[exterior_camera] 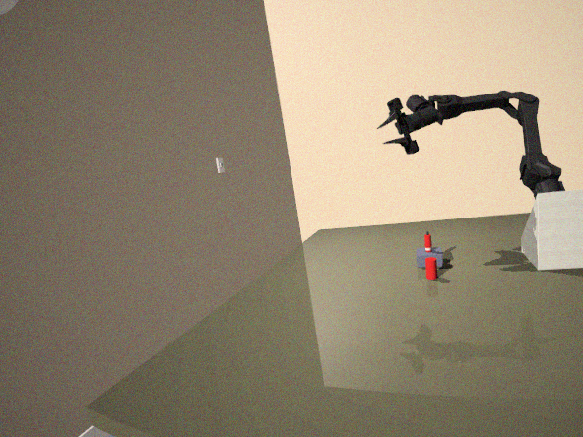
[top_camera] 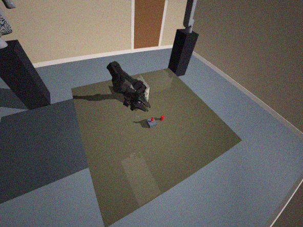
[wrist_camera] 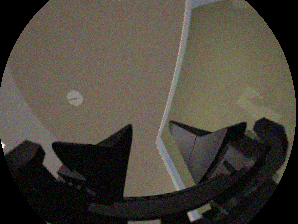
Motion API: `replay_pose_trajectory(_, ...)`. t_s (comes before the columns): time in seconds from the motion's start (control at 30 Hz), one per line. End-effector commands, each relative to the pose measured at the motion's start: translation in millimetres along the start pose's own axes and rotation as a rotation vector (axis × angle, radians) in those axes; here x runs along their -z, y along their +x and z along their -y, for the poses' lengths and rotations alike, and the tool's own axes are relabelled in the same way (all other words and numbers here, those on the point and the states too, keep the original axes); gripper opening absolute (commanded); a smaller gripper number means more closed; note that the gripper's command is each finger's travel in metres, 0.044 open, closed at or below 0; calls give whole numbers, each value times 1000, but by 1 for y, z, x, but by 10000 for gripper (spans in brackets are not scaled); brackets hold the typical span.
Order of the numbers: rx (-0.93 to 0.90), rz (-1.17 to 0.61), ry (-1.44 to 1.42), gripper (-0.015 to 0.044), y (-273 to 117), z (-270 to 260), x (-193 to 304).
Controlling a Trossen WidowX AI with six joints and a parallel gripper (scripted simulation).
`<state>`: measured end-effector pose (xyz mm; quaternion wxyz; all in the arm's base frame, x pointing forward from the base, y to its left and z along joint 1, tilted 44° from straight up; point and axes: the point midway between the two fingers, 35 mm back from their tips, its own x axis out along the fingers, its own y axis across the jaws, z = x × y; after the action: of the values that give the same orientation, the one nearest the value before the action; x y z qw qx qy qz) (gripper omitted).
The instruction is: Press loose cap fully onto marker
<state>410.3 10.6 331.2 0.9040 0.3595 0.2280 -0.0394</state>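
Your gripper (exterior_camera: 389, 135) hangs high above the table (exterior_camera: 374, 315), with its fingers partly apart and nothing between them. In the exterior view the arm (exterior_camera: 492, 102) reaches out level from its pale base block (exterior_camera: 553, 228), well above the work. The marker (exterior_camera: 427, 241) stands upright in the grey holder block (exterior_camera: 422, 258), uncapped. The red cap (exterior_camera: 431, 268) stands on the table just beside the block; in the top view you find the cap (top_camera: 162, 117) at about two o'clock from the holder block (top_camera: 152, 123), apart from it. The gripper (top_camera: 143, 105) sits at about eleven o'clock from the marker (top_camera: 152, 119) there. The wrist view shows only the dark fingers, walls and a strip of table.
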Motion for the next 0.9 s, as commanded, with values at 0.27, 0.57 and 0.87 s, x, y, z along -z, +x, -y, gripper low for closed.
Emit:
replay_pose_trajectory(0.27,533,-380,-315,242,95,108,147)
replay_pose_trajectory(0.57,937,-713,-805,242,95,199,254)
replay_pose_trajectory(0.87,1101,-867,-1111,242,81,236,288)
